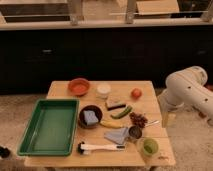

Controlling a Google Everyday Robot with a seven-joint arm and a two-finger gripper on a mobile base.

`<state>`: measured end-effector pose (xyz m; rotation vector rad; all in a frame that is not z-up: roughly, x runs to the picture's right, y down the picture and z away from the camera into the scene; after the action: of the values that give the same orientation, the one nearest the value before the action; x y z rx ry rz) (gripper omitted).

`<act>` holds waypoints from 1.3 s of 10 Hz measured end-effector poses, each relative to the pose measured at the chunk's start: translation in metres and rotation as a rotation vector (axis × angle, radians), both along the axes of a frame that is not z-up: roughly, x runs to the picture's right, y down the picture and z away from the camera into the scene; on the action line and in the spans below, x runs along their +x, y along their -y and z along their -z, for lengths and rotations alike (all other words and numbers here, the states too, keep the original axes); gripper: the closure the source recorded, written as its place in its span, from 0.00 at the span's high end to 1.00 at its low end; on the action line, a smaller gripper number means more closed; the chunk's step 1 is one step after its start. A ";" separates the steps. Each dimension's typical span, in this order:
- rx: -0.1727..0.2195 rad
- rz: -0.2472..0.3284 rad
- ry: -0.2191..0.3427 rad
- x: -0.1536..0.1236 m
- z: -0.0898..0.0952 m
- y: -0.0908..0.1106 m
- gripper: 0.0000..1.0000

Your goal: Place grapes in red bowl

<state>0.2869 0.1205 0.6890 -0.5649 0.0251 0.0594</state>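
Now, jaws wide open, empty, hanging off bench [152, 102] edge under arm [187, 90]. Grapes [138, 119] lie near that edge, just inboard of jaws. Bowl [78, 86] well beyond, far corner; you reach across.

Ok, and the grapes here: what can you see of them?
The grapes are a small bumpy cluster of dark reddish-purple berries, lying on the wooden table near its right edge, in front of the tomato and just right of a green vegetable; contact with it cannot be told. A small metal cup stands just in front. The red bowl is away at the back left. The tool hangs off the table's right side, open, empty, clear of them.
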 end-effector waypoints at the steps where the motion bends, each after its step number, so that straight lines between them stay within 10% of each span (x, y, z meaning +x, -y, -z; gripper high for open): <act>1: 0.000 -0.003 0.002 -0.001 -0.001 0.000 0.80; 13: -0.002 -0.028 0.048 -0.017 -0.026 -0.020 0.80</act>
<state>0.2696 0.1401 0.7152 -0.5683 -0.0296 0.0731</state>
